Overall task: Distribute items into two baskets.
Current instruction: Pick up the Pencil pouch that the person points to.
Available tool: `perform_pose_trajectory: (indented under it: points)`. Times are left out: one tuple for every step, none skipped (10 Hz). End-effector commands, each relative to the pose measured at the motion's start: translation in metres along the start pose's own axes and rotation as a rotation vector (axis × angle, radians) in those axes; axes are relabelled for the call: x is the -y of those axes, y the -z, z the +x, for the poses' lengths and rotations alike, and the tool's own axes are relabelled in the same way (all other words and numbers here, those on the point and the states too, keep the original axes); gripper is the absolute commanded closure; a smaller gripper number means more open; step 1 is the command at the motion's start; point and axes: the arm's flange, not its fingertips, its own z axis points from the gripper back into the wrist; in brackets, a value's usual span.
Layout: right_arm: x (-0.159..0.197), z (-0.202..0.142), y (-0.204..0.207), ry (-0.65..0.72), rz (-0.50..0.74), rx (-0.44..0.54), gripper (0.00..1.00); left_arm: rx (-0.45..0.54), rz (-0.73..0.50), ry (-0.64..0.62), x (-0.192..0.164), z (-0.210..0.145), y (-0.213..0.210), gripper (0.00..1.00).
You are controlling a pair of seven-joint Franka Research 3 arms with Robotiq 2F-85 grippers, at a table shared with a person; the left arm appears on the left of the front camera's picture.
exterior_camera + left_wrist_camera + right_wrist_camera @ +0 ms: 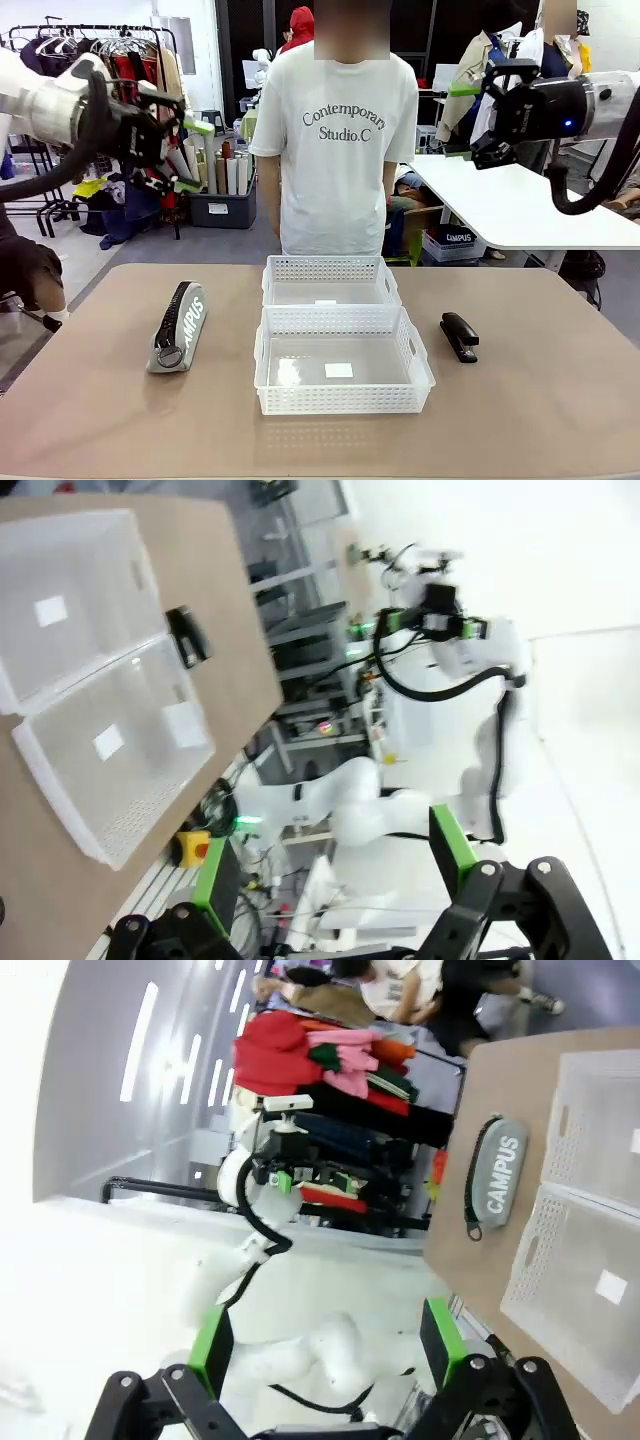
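Table (100,420) tan, bare along the near edge. Near basket (340,398) sat at the middle of the table, long side toward the robot, with nothing in it but a small white label on the clear bottom. Far basket (330,268) stood directly behind it, the two touching wall to wall, also without items. Pouch (178,326) lay on the table left of the near basket, apart from it, "CAMPUS" lettering facing right, zipper on top. Stapler (459,336) lay on the table right of the near basket, just beside it, not touching. Left gripper (195,156) was raised high above the table's left side, fingers spread wide, holding nothing. Right gripper (458,120) was likewise high on the right, fingers wide apart, holding nothing. Person (335,150) in a white T-shirt stood at the far edge, behind the baskets
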Motion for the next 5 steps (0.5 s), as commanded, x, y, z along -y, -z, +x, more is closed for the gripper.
perform_pose_trajectory:
  points:
    - [0.006, 0.015, -0.015, 0.025, 0.041, -0.032, 0.0, 0.055, -0.098, -0.048, 0.0, 0.007, -0.017, 0.0]
    - [0.009, 0.019, -0.025, 0.033, 0.073, -0.03, 0.0, 0.05, -0.129, -0.025, -0.002, 0.006, -0.026, 0.0]
    - [0.013, 0.024, -0.034, 0.044, 0.107, -0.021, 0.0, 0.07, -0.159, -0.028, -0.003, 0.007, -0.032, 0.0]
    - [0.018, 0.029, -0.041, 0.051, 0.118, -0.02, 0.0, 0.073, -0.177, -0.025, -0.005, 0.009, -0.035, 0.0]
    - [0.022, 0.034, -0.044, 0.061, 0.127, 0.003, 0.0, 0.069, -0.186, -0.013, -0.009, 0.012, -0.035, 0.0]
